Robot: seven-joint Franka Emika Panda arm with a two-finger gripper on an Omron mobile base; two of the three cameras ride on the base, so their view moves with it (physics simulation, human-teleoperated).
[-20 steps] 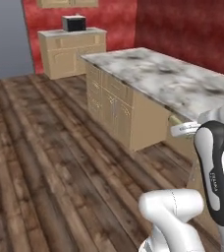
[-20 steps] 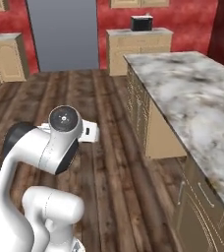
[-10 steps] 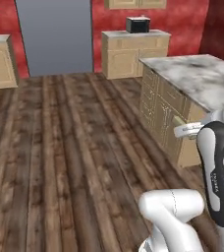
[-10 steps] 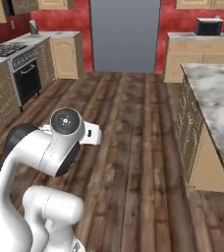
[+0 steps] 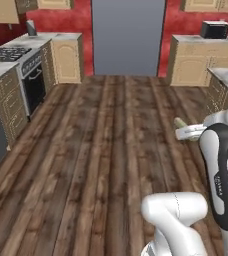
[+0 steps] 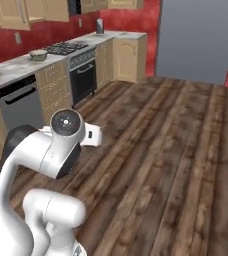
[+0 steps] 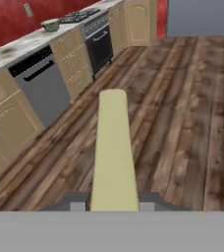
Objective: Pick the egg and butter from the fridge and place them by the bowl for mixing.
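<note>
While clamped in fingers [image 7: 113, 205], butter [image 7: 113, 152] carried above wood floor [image 7: 182, 123].
Stick pointing away from hand; bowl [image 7: 50, 24] far off on counter [image 7: 15, 47] beside stove [image 7: 82, 17].

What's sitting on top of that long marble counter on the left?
A pale bowl sits on the counter beside the stove. Whatever is inside the bowl is hidden by its rim.

Bowl [image 7: 50, 24] on counter [image 7: 15, 47] beside stove [image 7: 79, 17]

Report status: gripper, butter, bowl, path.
Gripper shut on butter. Bowl on counter beside stove. Floor ahead open.
</note>
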